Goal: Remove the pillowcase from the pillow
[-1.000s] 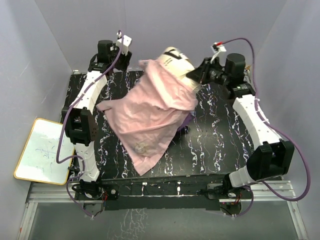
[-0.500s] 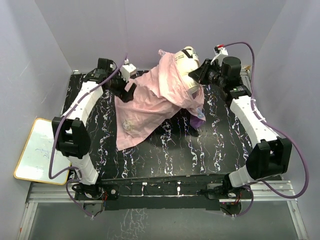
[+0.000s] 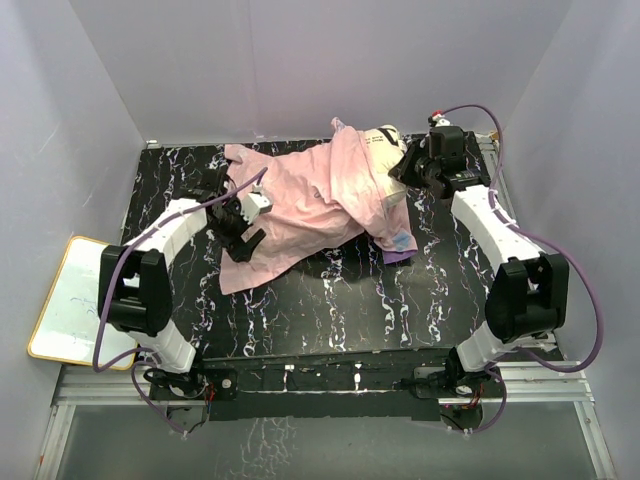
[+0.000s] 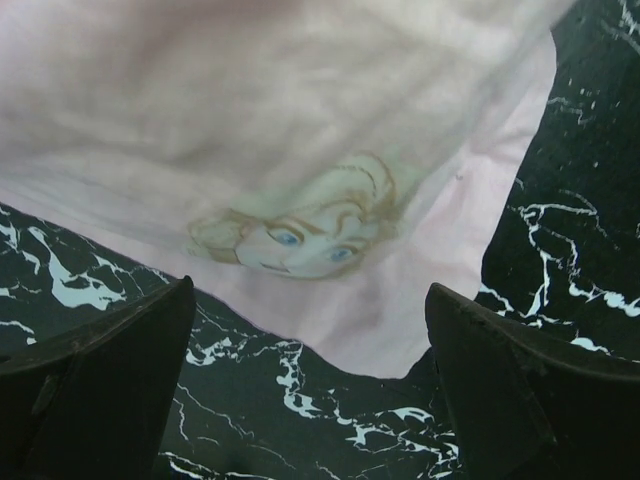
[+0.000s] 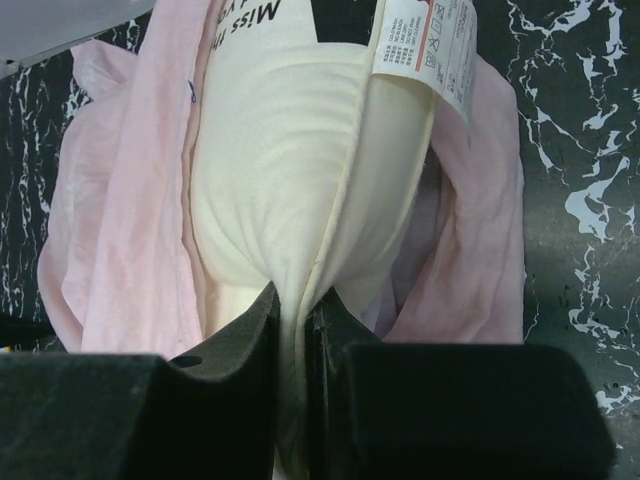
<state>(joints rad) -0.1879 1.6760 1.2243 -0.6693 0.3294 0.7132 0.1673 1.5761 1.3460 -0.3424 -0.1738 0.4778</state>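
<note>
The pink pillowcase [image 3: 305, 200] lies inside out across the back of the black table, still bunched round the cream pillow [image 3: 385, 140] at the back right. My right gripper [image 3: 408, 165] is shut on the pillow's end seam [image 5: 295, 300]; a white care label [image 5: 425, 45] and dark text show on the pillow [image 5: 290, 150], with pink pillowcase folds [image 5: 130, 230] on both sides. My left gripper [image 3: 245, 235] is open and empty just above the table, at the pillowcase's near left edge. The left wrist view shows the princess face through the pillowcase fabric [image 4: 300, 235] beyond its fingers [image 4: 110, 370].
The black marbled table [image 3: 340, 300] stretches to the front. A purple patch of fabric [image 3: 398, 245] peeks out at the pillowcase's right edge. A white board [image 3: 80, 300] lies off the table's left side. Grey walls close in at the back.
The left gripper has let go of the pillowcase and come forward and down to its near left edge. The pillowcase's left part has dropped towards the table. The right gripper lowered the pillow.
</note>
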